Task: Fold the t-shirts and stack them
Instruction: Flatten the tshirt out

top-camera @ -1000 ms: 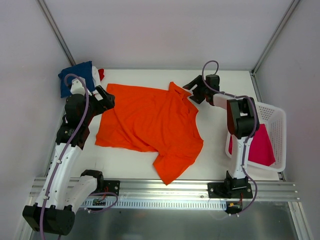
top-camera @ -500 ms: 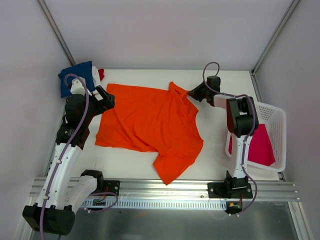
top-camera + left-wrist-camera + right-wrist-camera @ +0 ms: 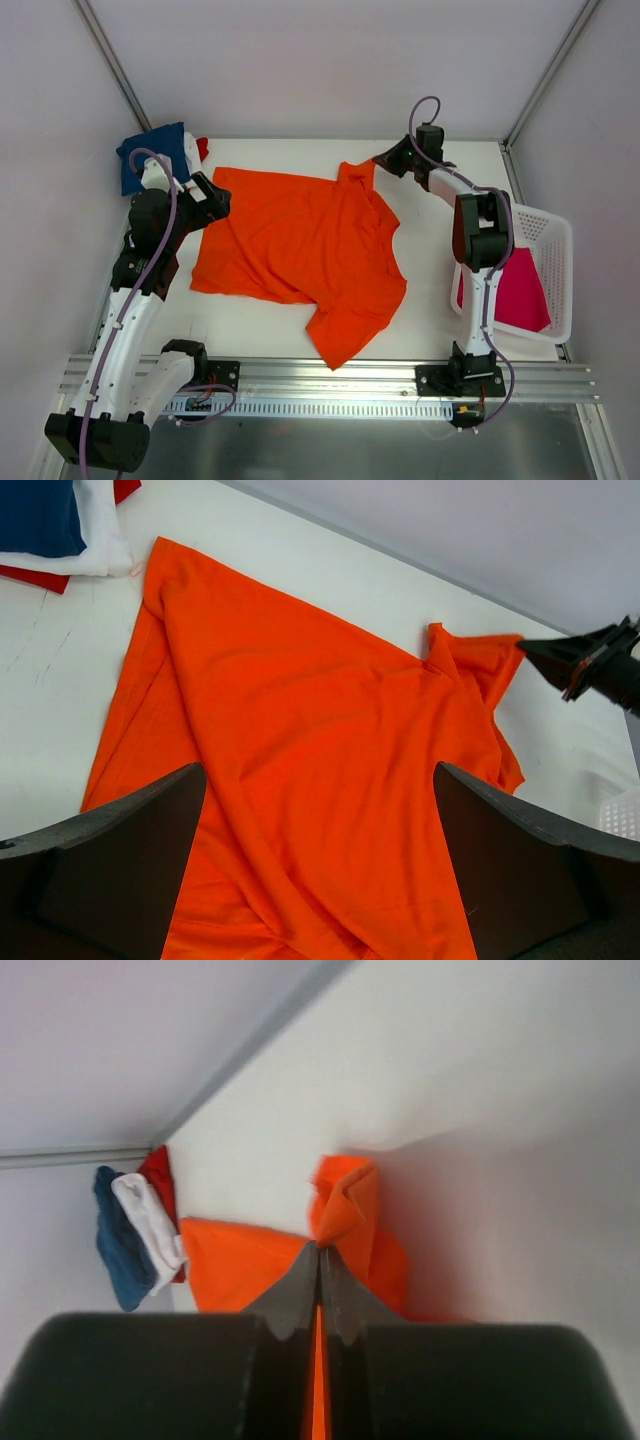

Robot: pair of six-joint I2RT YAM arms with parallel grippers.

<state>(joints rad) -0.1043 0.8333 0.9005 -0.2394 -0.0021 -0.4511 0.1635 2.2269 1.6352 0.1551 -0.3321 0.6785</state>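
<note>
Orange tee [image 3: 300, 250] lies spread and wrinkled in the middle of the bench [image 3: 440, 270]. Its far right corner is lifted and bunched where the right claw [image 3: 383, 160] pinches it, fingers pressed together on the cloth. Its left edge runs under the left claw [image 3: 207, 195], which hangs there with fingers spread wide, gripping nothing. Bare bench shows along the far edge, at the near left, and between the tee and the basket [image 3: 555, 235] at the right edge, where a pink tee [image 3: 525, 295] lies. Navy tee [image 3: 155, 158], white tee [image 3: 190, 150] and red tee [image 3: 203, 148] sit piled in the far left corner. The right wrist view alone shows the pinch close up; only the top view shows the pink tee
</note>
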